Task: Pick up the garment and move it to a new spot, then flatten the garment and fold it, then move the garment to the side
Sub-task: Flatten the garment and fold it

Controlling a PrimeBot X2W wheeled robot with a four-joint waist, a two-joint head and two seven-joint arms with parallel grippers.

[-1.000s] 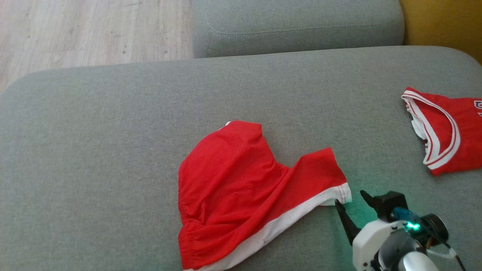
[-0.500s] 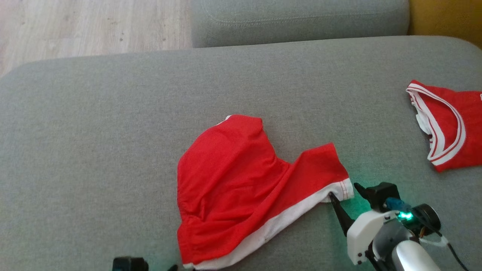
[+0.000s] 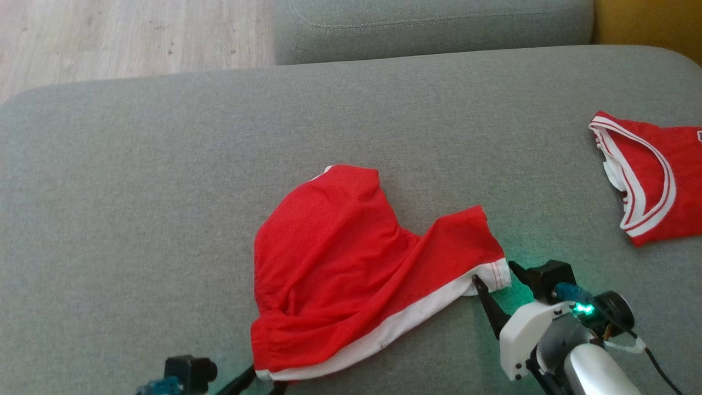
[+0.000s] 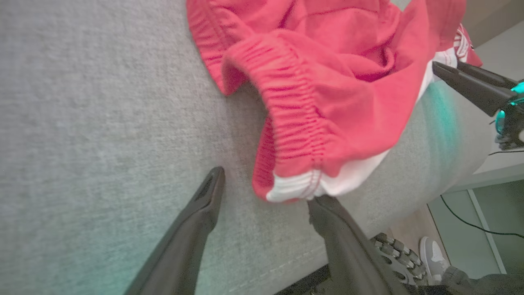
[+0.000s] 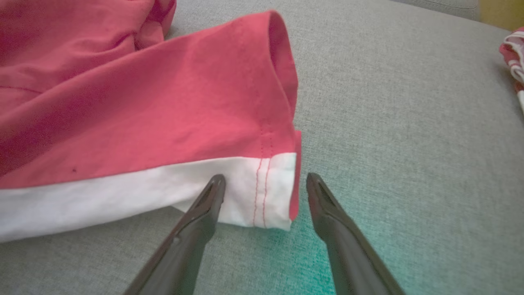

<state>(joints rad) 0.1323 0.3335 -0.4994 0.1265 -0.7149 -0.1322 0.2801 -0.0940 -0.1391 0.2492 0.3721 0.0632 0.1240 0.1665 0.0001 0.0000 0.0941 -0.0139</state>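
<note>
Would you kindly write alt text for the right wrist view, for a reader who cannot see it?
The right gripper, jaws open, has the white-hemmed corner of the red shorts between its dark fingers, on a grey sofa cushion. A second red-and-white garment shows at the right edge.

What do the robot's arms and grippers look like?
Each gripper has two long, dark fingers tapering to points. The right gripper sits on a white housing with a glowing green light, a thin black cable and a pale, glossy forearm. Behind the left gripper is a black block with a blue part beside it.
</note>
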